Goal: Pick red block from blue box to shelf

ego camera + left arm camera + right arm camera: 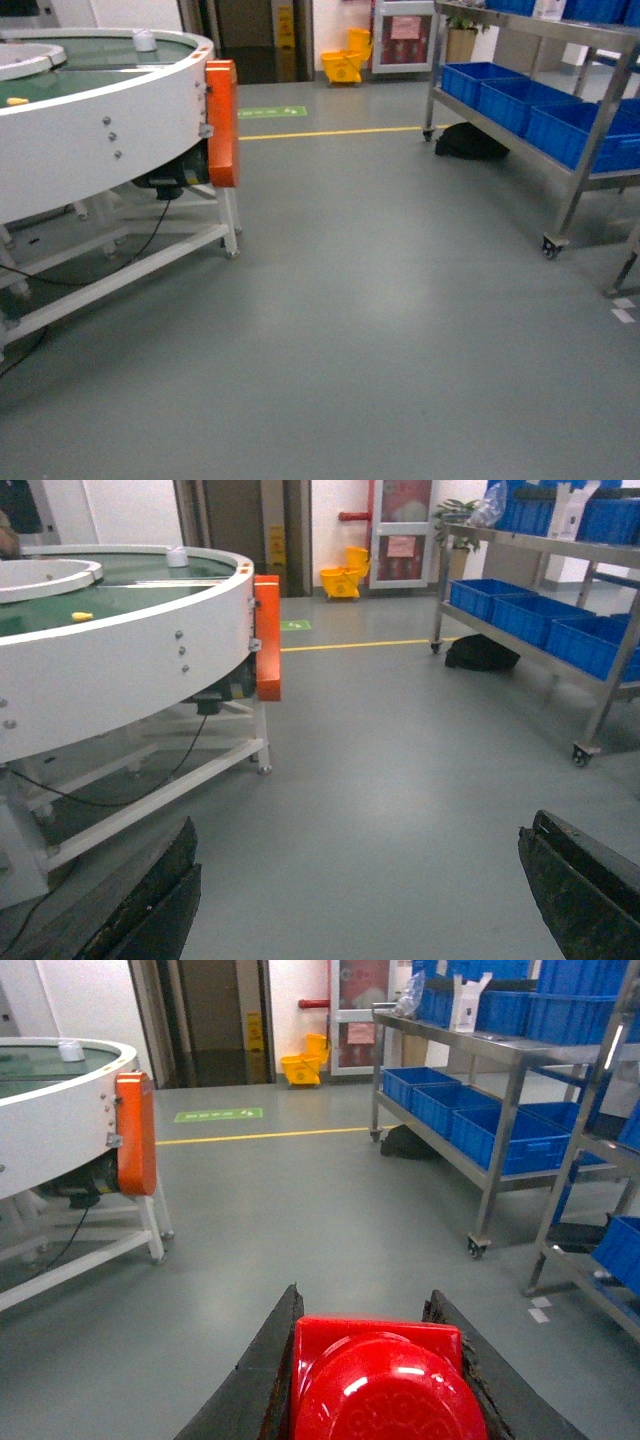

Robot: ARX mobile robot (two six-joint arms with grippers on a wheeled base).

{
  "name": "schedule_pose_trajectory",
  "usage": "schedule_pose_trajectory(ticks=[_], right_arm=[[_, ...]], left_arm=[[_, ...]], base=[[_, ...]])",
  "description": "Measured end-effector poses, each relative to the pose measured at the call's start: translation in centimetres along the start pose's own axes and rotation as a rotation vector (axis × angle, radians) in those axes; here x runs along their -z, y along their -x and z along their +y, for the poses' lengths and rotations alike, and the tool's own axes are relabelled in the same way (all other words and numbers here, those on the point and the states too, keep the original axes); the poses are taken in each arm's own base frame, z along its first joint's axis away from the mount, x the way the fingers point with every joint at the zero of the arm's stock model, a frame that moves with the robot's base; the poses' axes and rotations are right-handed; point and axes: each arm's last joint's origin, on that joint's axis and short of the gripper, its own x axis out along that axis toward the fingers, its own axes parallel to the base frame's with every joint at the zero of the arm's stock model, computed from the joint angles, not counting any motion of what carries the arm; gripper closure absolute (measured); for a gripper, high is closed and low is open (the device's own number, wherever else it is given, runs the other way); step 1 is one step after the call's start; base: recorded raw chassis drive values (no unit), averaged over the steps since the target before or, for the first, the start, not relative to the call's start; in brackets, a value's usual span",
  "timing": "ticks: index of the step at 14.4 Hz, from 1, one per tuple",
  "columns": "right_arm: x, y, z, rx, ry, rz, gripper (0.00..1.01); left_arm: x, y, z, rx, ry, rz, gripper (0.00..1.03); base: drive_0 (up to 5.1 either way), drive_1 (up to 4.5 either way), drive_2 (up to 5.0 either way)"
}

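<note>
In the right wrist view a glossy red block point(385, 1380) with a round stud on top fills the space between my right gripper's point(362, 1340) dark fingers, which are shut on it above the grey floor. The left gripper point(355, 880) stands wide open with only bare floor between its fingers point(150, 900). The stainless steel shelf point(560, 110) stands on castors at the right, and its lower tier carries blue boxes point(530, 110). The same shelf point(500, 1070) and blue boxes point(470, 1120) show at the right of the right wrist view. Neither gripper shows in the head view.
A large white round conveyor table point(100, 120) with an orange guard point(222, 122) stands at the left on a white frame. A yellow floor line point(330, 131), a yellow mop bucket point(345, 62) and a dark bag point(468, 140) under the shelf lie farther off. A second rack point(600, 1210) stands at the right.
</note>
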Motion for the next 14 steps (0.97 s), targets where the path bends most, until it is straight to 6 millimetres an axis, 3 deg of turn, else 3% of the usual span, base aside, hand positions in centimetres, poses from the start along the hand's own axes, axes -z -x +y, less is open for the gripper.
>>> schedule_pose_trajectory(ticks=[2, 14], right_arm=[[-0.01, 0.00, -0.01, 0.001, 0.000, -0.001, 0.73], [-0.01, 0.00, 0.00, 0.000, 0.000, -0.001, 0.73]], left_arm=[[0.00, 0.00, -0.02, 0.003, 0.000, 0.000, 0.05], [-0.01, 0.00, -0.01, 0.002, 0.000, -0.001, 0.05]], base=[[-1.2, -1.25, -1.2], [0.0, 4.12, -4.2]])
